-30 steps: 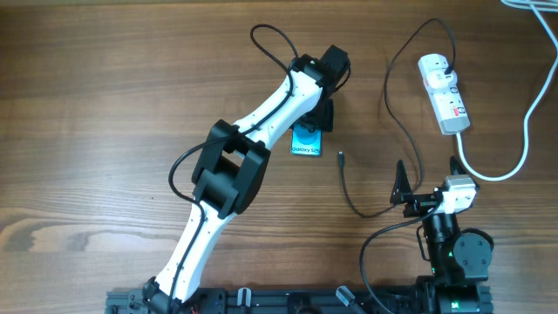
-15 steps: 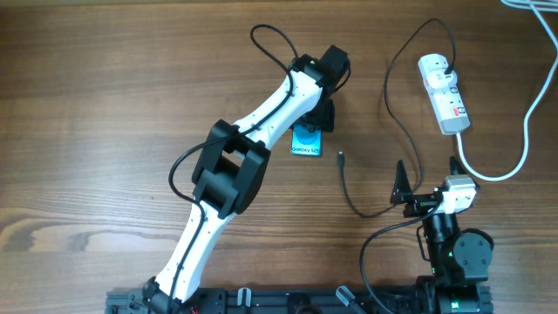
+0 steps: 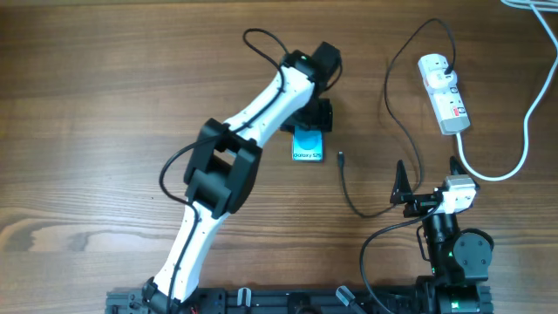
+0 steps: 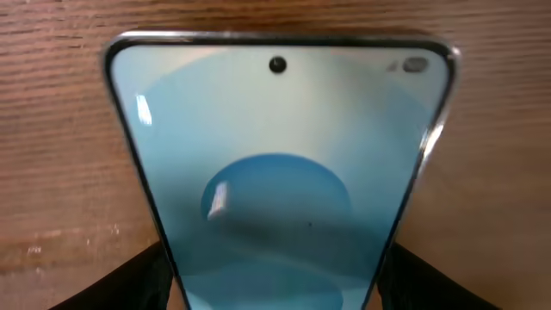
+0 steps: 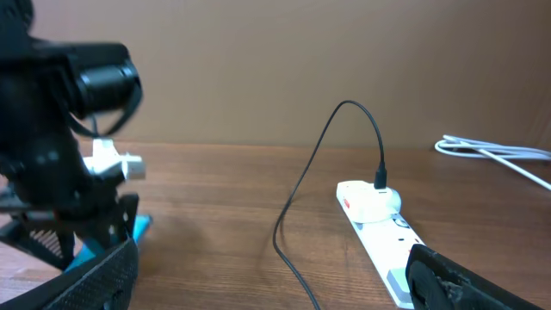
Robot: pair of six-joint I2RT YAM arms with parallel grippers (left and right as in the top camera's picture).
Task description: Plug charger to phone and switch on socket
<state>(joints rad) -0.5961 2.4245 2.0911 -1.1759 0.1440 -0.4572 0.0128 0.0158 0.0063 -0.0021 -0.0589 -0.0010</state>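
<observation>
The small rectangular cyan-screened phone (image 3: pixel 307 145) is tilted up off the table, our left gripper (image 3: pixel 311 122) gripping the sides of its twelve o'clock end. Our right gripper (image 5: pixel 271 254), gaping wide, should be pinching the thin black charger tip (image 3: pixel 340 158), at the phone's three o'clock, squarely.

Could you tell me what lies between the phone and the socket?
The overhead view shows only the charger cable crossing bare table between phone and socket, its tip lying beside the phone.

Bright, even light — soft glare on the phone (image 4: pixel 275 129), edges blurred.
</observation>
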